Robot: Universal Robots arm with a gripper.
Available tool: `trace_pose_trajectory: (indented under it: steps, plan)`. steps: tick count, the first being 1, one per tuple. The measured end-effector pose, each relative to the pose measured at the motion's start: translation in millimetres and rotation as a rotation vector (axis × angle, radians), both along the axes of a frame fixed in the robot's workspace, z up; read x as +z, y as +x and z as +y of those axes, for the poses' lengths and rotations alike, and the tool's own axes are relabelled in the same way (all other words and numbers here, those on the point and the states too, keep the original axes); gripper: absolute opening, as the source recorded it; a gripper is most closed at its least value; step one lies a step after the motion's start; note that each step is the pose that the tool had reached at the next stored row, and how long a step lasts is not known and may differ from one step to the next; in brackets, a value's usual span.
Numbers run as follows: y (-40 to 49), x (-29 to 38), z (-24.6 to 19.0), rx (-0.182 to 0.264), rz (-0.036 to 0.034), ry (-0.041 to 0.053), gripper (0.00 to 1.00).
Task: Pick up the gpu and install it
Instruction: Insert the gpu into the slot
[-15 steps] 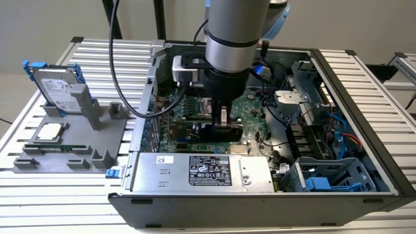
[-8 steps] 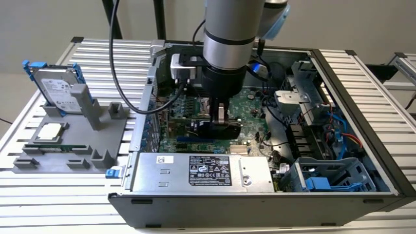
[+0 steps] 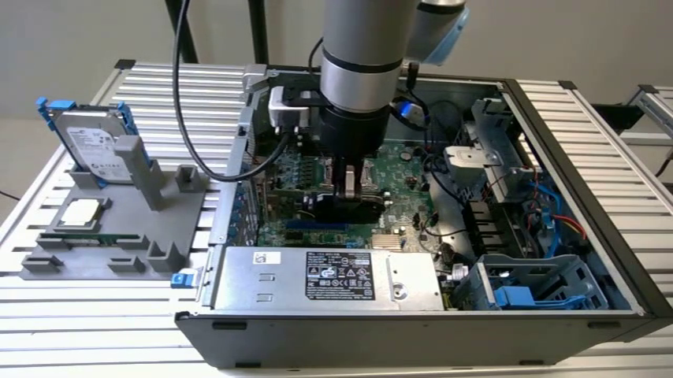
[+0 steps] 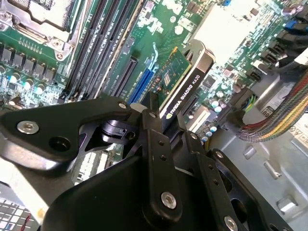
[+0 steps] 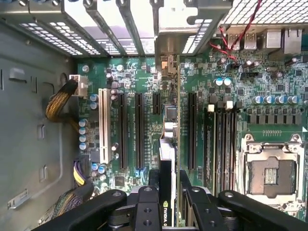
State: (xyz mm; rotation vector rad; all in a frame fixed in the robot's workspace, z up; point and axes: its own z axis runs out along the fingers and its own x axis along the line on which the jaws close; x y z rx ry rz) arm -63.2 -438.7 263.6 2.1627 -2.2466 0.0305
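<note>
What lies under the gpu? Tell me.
Under the gpu, held edge-on by the gripper, lies the motherboard with its black slots. The card hides whatever sits directly beneath it.

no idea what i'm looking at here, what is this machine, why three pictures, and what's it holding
This is one robot arm with a gripper reaching down into an open computer case that lies on a slatted table. The exterior view comes from a camera off the arm. The two wrist views come from cameras riding on the arm, looking along its black fingers at the green motherboard. The gripper is shut on the gpu, a green card standing on edge over the long slots. Beside the case, at the exterior view's left, a grey stand holds a silver hard drive with blue rails.
</note>
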Motion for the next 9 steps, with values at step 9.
trace_pose_trajectory:
  steps: [9]
  plan:
    - [-11.0,-2.1,1.0,-0.004,0.0,0.017,0.0]
